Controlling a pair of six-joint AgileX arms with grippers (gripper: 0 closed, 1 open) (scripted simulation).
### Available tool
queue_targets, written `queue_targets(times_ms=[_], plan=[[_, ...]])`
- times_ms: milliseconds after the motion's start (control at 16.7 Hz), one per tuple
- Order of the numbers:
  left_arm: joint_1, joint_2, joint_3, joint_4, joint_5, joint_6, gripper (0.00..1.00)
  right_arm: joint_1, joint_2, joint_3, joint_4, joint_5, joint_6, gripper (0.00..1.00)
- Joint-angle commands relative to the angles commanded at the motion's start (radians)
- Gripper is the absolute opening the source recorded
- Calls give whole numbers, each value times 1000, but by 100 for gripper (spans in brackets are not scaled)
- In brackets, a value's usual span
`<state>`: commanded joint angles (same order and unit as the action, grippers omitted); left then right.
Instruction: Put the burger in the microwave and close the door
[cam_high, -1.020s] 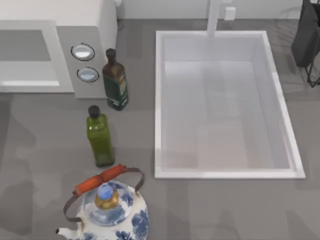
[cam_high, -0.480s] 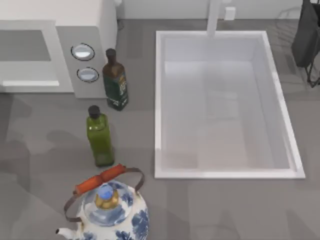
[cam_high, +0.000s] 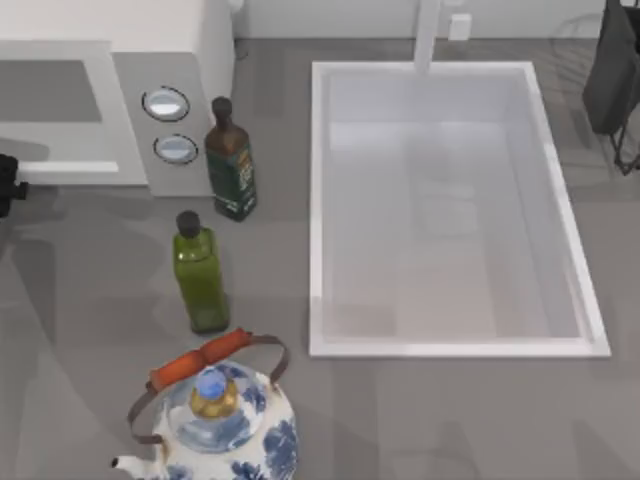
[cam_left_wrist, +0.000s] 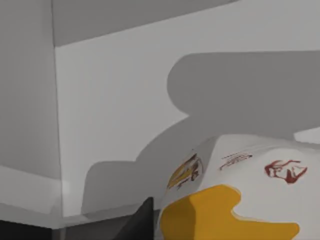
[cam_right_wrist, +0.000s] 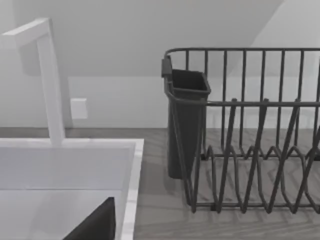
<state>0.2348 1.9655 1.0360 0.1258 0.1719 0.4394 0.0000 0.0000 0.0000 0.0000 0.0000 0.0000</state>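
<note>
Entry of the left gripper (cam_high: 5, 186) at the table's left edge is the change: half a second ago that edge was bare counter, and the dark gripper body now sits just in front of the microwave, near a pale strip. In the left wrist view the burger (cam_left_wrist: 235, 190), one item in a white wrapper with yellow and red print, sits right against a dark finger (cam_left_wrist: 143, 222) and in front of a plain white wall. The left gripper is therefore judged to be clenched on the burger and carrying it. This places the task in the approach step, with nothing yet inside the microwave (cam_high: 110, 25). The door's exact state cannot be told, nor whether it has to be opened first. Count from left to right: one microwave with two dials (cam_high: 166, 103), one dark oil bottle (cam_high: 230, 165), one green bottle (cam_high: 200, 270), one blue-and-white kettle (cam_high: 215, 420), one sink (cam_high: 316, 200) with one faucet (cam_high: 428, 30), and one dish rack (cam_right_wrist: 250, 150) holding one cutlery cup (cam_right_wrist: 186, 120). The right gripper (cam_right_wrist: 97, 222) is idle near the sink corner, facing the rack.
</note>
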Motion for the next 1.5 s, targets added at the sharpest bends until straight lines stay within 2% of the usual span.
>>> queue_targets(times_ms=[300,600,1140,1320,1500], plan=[[-13,137,-29,450,46,-216,0,0,0,0,0,0,0,100],[-19,198,-32,662,68,-335,0,0,0,0,0,0,0,100],[-16,227,6,654,65,-340,0,0,0,0,0,0,0,100],[-29,314,138,599,57,-344,0,0,0,0,0,0,0,100],[-48,431,362,513,45,-352,0,0,0,0,0,0,0,100]])
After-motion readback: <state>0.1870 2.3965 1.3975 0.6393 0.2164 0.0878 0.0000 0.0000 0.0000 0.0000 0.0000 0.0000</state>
